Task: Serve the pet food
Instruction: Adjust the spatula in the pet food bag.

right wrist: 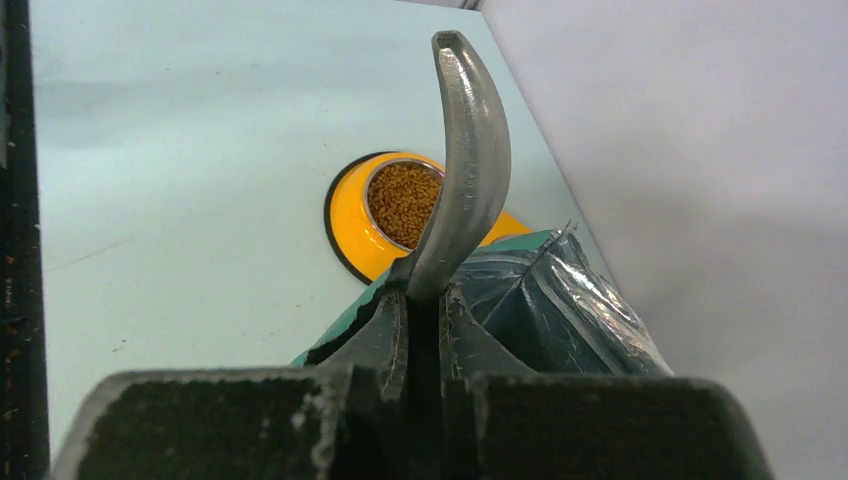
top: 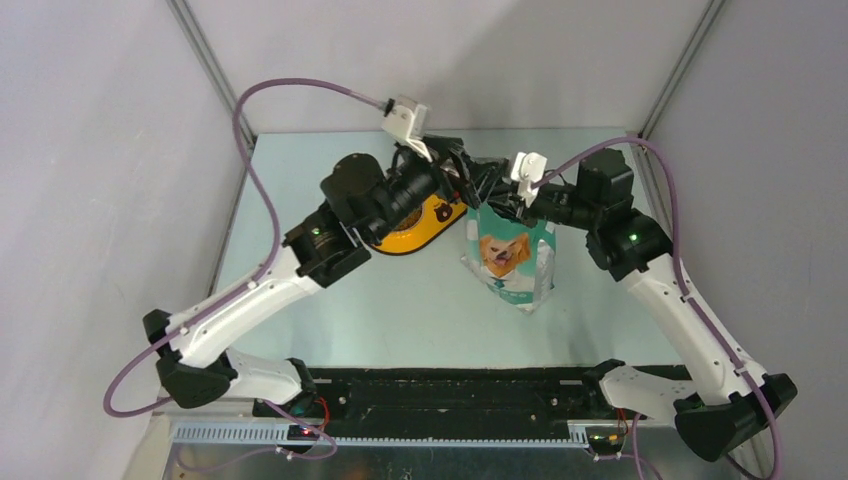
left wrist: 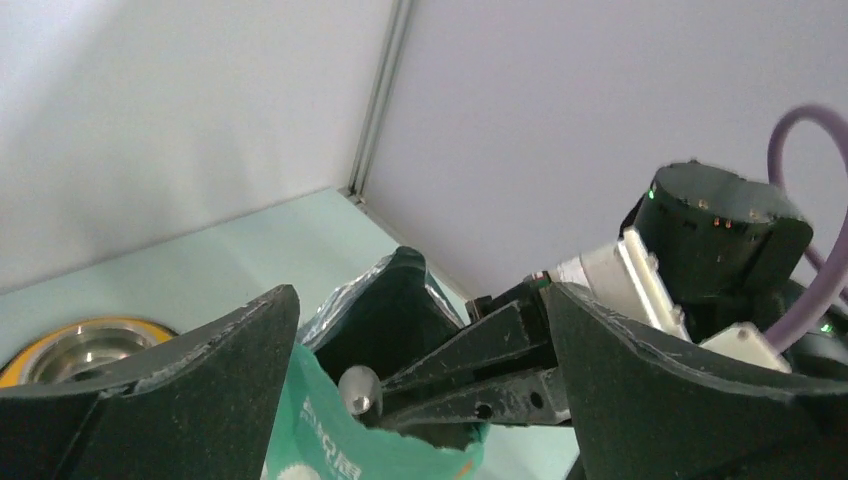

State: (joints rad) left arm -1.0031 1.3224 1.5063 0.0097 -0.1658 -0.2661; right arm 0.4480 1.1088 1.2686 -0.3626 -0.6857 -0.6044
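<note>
Over the open bag (top: 508, 255), right gripper (right wrist: 425, 300) clamps a metal scoop (right wrist: 465, 170), left gripper (left wrist: 422, 300) jaws stand wide; kibble (right wrist: 403, 203) lies in the yellow bowl (right wrist: 350, 215).

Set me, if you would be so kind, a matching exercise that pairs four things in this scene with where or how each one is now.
Things:
1. kibble
2. scoop
3. bag
4. left gripper

Place or state:
A. standing on the table, top open
B. jaws wide apart
C. in the yellow bowl
D. pinched in the right gripper

Pairs: 1-C, 2-D, 3-A, 4-B.
</note>
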